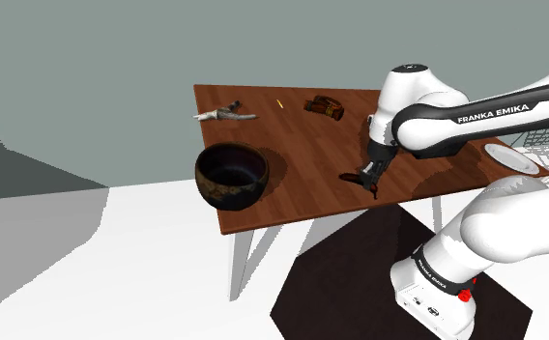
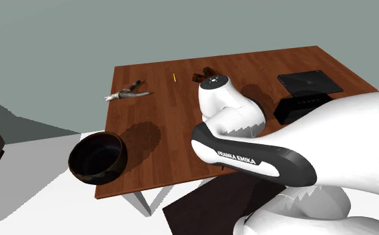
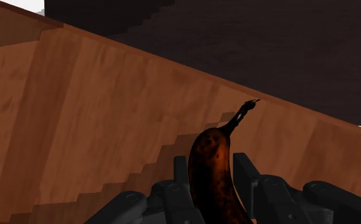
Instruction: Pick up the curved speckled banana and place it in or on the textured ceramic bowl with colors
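White rounded arm (image 1: pixel 413 97), black joint bands, FRANKA EMIKA lettering (image 1: pixel 493 115)

table (image 1: pixel 302 169): you saw reddish-brown wood, its grain plain, its face smooth.
banana (image 3: pixel 214 178): you saw dark brown speckled skin with a faint sheen.
bowl (image 1: pixel 219 196): you saw a dark, mottled, glossy glaze.
arm (image 2: pixel 355 143): you saw a smooth white shell.
fingers (image 3: pixel 244 170): you saw matt black.

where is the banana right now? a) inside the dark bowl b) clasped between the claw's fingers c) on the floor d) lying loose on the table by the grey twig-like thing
b: the wrist view shows the dark brown banana clasped between the two fingers of the claw over the wooden table, while the bowl stands apart near the table's corner.
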You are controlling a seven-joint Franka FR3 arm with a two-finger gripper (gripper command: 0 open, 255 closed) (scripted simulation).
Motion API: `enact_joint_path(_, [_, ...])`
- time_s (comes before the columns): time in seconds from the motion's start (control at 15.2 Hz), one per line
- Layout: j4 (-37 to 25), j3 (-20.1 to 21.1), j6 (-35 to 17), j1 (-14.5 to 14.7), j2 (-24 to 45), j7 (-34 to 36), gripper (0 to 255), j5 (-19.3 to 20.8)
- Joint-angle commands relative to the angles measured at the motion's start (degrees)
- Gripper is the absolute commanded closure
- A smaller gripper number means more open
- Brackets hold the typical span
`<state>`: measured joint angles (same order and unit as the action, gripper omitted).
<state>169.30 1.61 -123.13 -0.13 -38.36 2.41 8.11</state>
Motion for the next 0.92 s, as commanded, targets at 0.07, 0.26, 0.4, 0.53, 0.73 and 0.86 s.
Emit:
enact_joint_path(0.07, [-1.09,-0.04,2.94,0.19,-1.87,-0.38,255,-0.29])
enact_joint_path(0.26, [-2.54,-0.08,6.18,0.34,-3.67,-0.80,255,-0.55])
enact_joint_path(0.4, [-3.58,-0.09,8.25,0.42,-4.72,-1.06,255,-0.70])
enact_joint_path(0.53, [-4.67,-0.10,10.27,0.48,-5.66,-1.31,255,-0.84])
enact_joint_path(0.73, [-6.40,-0.11,13.18,0.57,-6.85,-1.67,255,-1.01])
enact_joint_path(0.86, [-7.61,-0.11,15.05,0.60,-7.52,-1.89,255,-1.10])
